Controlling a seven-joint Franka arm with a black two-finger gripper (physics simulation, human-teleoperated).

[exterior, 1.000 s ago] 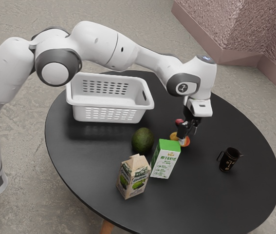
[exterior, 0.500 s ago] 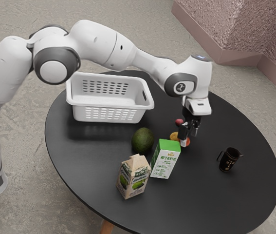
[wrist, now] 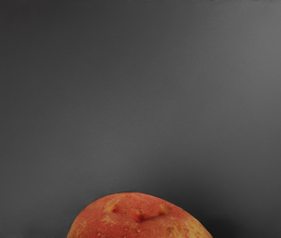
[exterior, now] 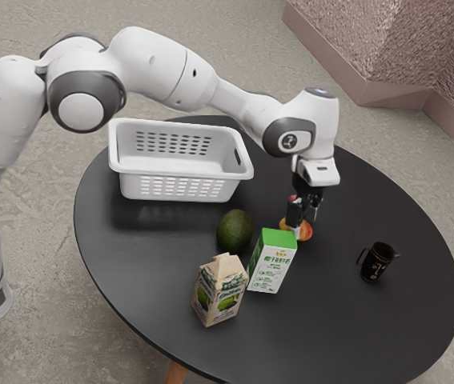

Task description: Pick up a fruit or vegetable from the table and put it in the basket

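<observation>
Gripper, fingers parted, empty, over the red-orange fruit just behind the green-topped carton; beside this carton, avocado and tan carton; well apart from it, white basket and black jug.

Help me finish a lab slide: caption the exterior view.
A Franka gripper low over orange-red fruit, an avocado and a white basket sharing the round black table.

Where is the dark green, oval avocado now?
Near the exterior view's centre, the avocado lies between the white, slotted plastic basket and the green-topped white carton, on the black table.
</observation>
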